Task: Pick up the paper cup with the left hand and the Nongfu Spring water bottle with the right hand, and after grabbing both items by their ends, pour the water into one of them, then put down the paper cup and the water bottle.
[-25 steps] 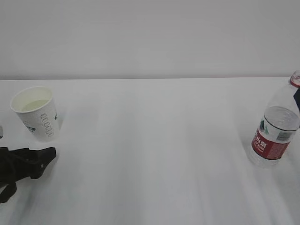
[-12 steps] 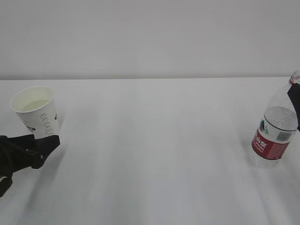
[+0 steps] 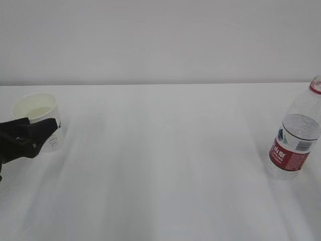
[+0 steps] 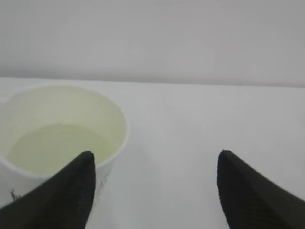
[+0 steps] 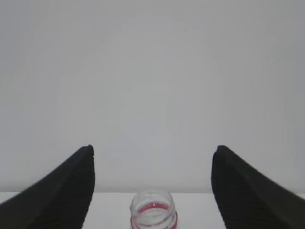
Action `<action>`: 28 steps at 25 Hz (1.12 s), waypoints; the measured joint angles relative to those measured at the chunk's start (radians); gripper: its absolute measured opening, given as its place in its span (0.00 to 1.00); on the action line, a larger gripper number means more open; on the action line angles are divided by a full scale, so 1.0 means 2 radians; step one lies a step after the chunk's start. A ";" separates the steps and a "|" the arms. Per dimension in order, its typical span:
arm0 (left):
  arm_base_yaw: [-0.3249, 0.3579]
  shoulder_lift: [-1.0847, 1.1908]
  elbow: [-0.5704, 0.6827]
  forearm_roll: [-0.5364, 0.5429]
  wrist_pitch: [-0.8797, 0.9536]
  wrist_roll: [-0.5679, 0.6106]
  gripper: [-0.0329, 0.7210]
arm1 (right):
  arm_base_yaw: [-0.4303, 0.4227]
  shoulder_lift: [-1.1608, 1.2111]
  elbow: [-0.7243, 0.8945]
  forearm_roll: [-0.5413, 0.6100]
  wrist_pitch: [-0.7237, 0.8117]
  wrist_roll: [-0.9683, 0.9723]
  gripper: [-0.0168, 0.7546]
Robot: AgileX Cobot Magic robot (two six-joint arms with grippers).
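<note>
The paper cup stands at the far left of the table, with pale yellowish water in it. My left gripper is open and low in front of the cup, hiding its lower side. In the left wrist view the cup sits behind the left finger, not in the gap of the gripper. The Nongfu Spring water bottle stands upright at the far right, uncapped. My right gripper is open, with the bottle's neck low between its fingers, farther off and untouched.
The white table runs to a plain pale wall behind. The bottle stands close to the right edge of the exterior view, and the cup close to the left edge. The right arm is outside that view.
My left gripper has moved up and forward until it overlaps the cup's front. The dark tip of the right gripper beside the bottle has left the exterior view. Cup and bottle stayed put.
</note>
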 joint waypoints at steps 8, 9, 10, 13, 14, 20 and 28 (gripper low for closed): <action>0.000 -0.062 0.000 0.004 0.000 -0.030 0.81 | 0.000 -0.060 -0.041 0.000 0.082 0.000 0.77; 0.000 -0.070 0.001 0.007 0.000 -0.034 0.81 | 0.000 -0.069 -0.047 0.000 0.096 0.000 0.77; 0.000 -0.078 0.002 0.011 0.000 -0.038 0.81 | 0.000 -0.078 -0.053 0.000 0.109 0.000 0.77; 0.000 -0.108 0.003 0.022 0.000 -0.044 0.81 | 0.000 -0.105 -0.073 0.000 0.151 0.000 0.77; 0.000 -0.117 0.003 0.024 0.000 -0.046 0.81 | 0.000 -0.114 -0.080 0.000 0.164 0.000 0.77; 0.000 -0.180 0.003 0.026 0.003 -0.066 0.81 | 0.000 -0.165 -0.126 -0.016 0.257 0.000 0.77; 0.000 -0.270 0.006 0.031 0.079 -0.102 0.81 | 0.000 -0.220 -0.183 -0.017 0.360 0.000 0.77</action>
